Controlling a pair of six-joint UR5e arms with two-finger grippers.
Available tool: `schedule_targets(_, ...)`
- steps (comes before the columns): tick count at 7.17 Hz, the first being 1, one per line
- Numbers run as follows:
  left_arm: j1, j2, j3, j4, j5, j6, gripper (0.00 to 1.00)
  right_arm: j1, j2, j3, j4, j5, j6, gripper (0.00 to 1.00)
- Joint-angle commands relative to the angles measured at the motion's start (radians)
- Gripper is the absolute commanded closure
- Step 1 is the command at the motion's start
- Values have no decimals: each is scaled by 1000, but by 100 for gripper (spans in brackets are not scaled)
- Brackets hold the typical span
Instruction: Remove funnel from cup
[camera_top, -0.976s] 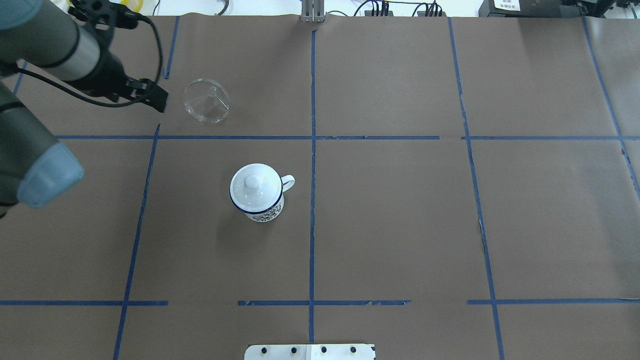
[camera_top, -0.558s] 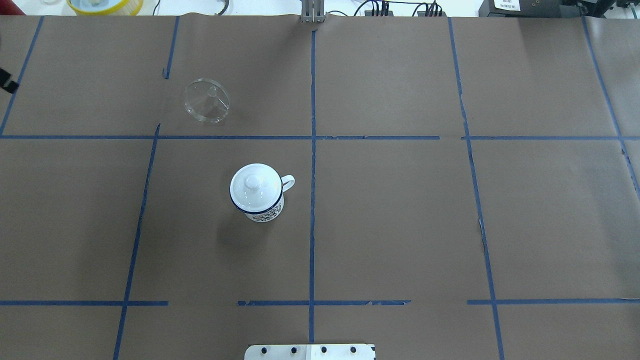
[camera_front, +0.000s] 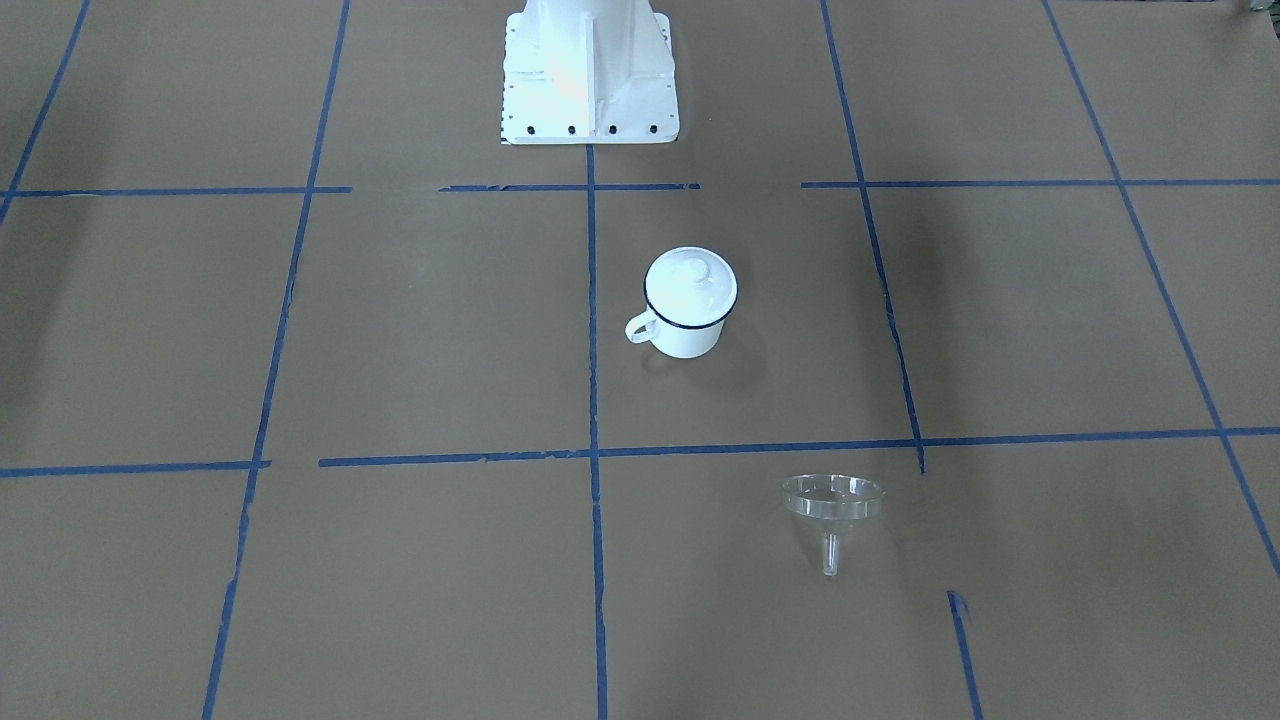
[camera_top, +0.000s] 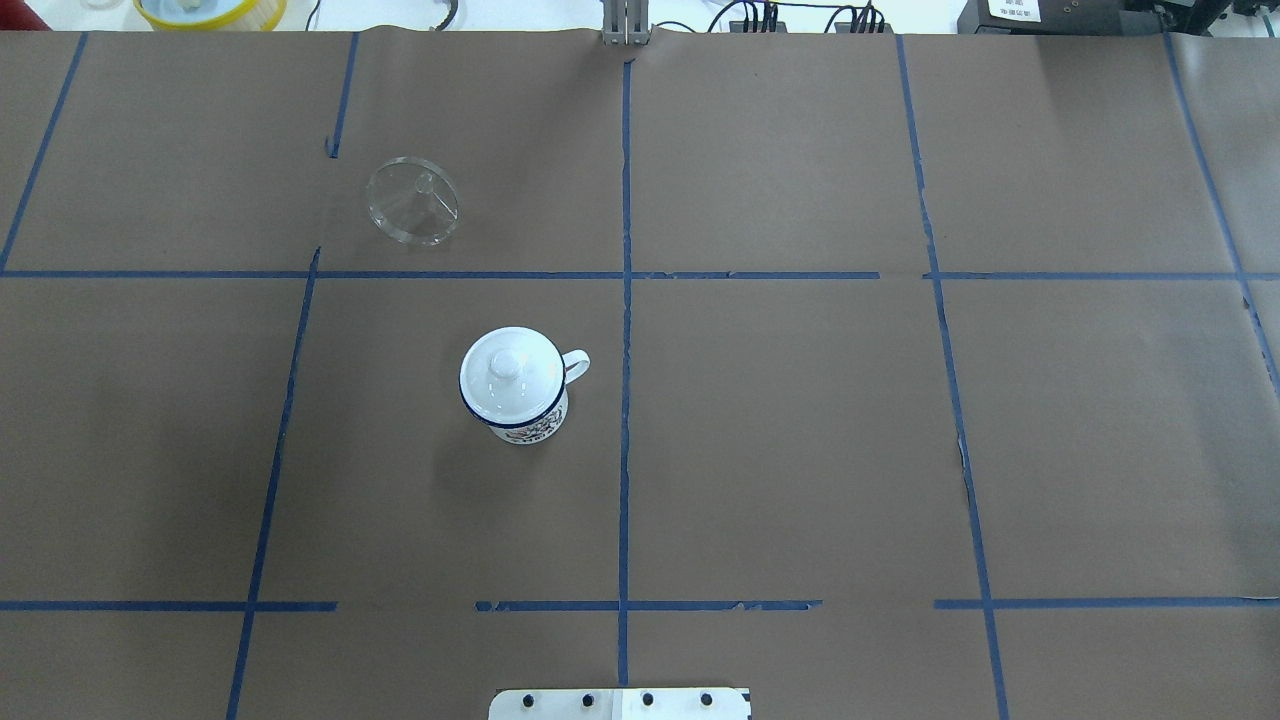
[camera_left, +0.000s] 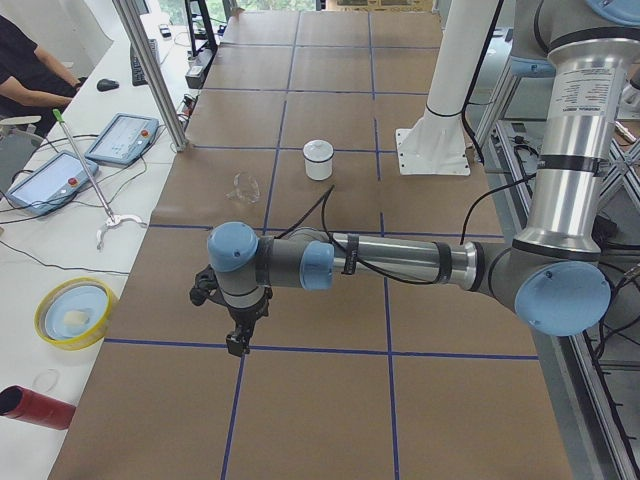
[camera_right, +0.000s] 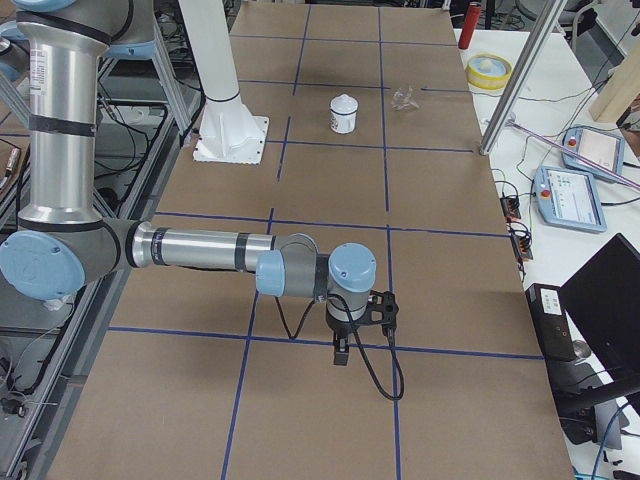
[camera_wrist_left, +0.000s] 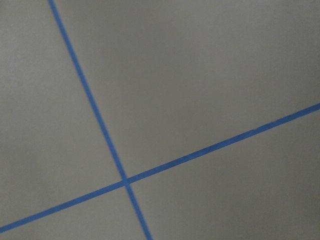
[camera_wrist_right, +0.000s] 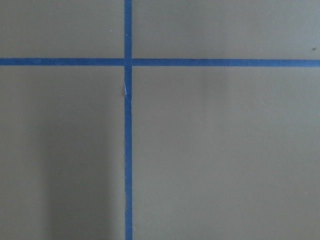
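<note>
Funnel (camera_top: 412, 205): on worktop (camera_top: 800, 450), 11 o'clock of cup (camera_top: 515, 395); task seemingly done
Left arm (camera_left: 400, 262): withdrawn from overhead view; jaws on both arms open

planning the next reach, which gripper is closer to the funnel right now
Left. The left gripper hangs over the left end of the table, the side where the funnel lies; the right gripper hangs over the far end, beyond the cup.

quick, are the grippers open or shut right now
Left gripper: open.
Right gripper: open.
</note>
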Motion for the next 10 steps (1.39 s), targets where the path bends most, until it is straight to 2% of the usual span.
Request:
schedule_targets(1,-17,41,1,6,-43,5,0,0,0,1,0,0,0,0)
schedule_targets(10,-28,49,-7,10,-39,0,0,0,0,1,0,0,0,0)
